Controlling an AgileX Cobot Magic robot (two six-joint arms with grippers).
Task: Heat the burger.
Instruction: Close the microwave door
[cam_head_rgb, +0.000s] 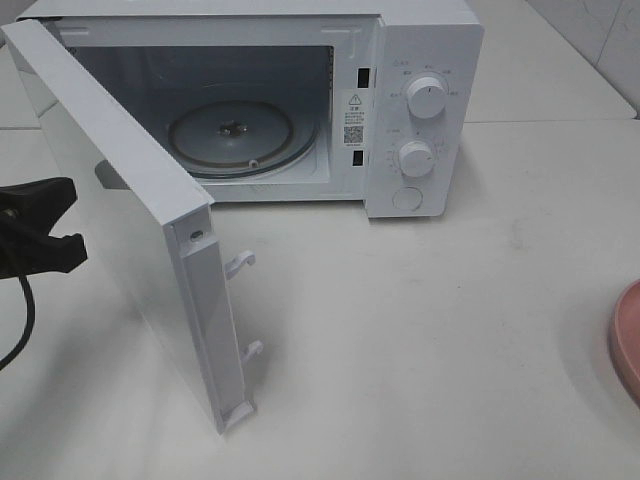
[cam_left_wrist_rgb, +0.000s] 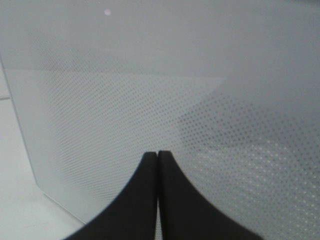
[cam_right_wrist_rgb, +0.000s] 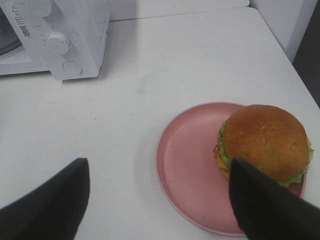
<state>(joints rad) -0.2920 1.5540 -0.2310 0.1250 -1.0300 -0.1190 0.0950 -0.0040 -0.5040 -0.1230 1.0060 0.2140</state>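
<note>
- My left claw (cam_left_wrist_rgb: 158, 165) is pinched shut, empty, right against the white microwave's open perforated door (cam_left_wrist_rgb: 165, 95).
- My right claw (cam_right_wrist_rgb: 160, 200) is spread wide above the white desk (cam_right_wrist_rgb: 175, 60), holding nothing.
- I see the golden-bunned round burger (cam_right_wrist_rgb: 263, 142) on the flat pink round plate (cam_right_wrist_rgb: 187, 165), well apart from the microwave (cam_head_rgb: 425, 110).

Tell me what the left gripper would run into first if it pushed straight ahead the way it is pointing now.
The left gripper, fingers shut, points squarely at the perforated window of the open microwave door, which fills its wrist view. The door would likely be met first, though the gap between tips and panel is hard to judge.
</note>
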